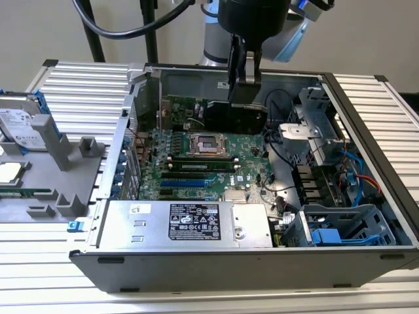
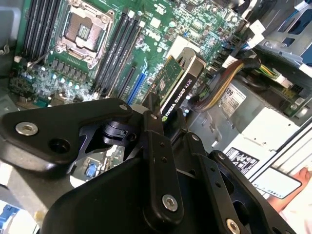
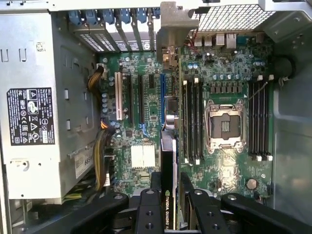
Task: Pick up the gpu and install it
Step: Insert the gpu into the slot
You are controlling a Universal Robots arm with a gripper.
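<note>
My gripper hangs above the open computer case, shut on the gpu. The card hangs on edge above the green motherboard, its black cooler facing the exterior camera. In the second wrist view the gpu sticks out from between the fingers, showing a green board face and a black edge. In the first wrist view my gripper holds the gpu edge-on over the expansion slots, close to the blue slot. The silver end bracket points at the case's rear slot openings.
The bare processor socket and seated memory sticks lie beside the card. A silver power supply fills the near side of the case. Cables and a blue drive cage sit at the exterior view's right. A hard drive rests on a grey fixture outside.
</note>
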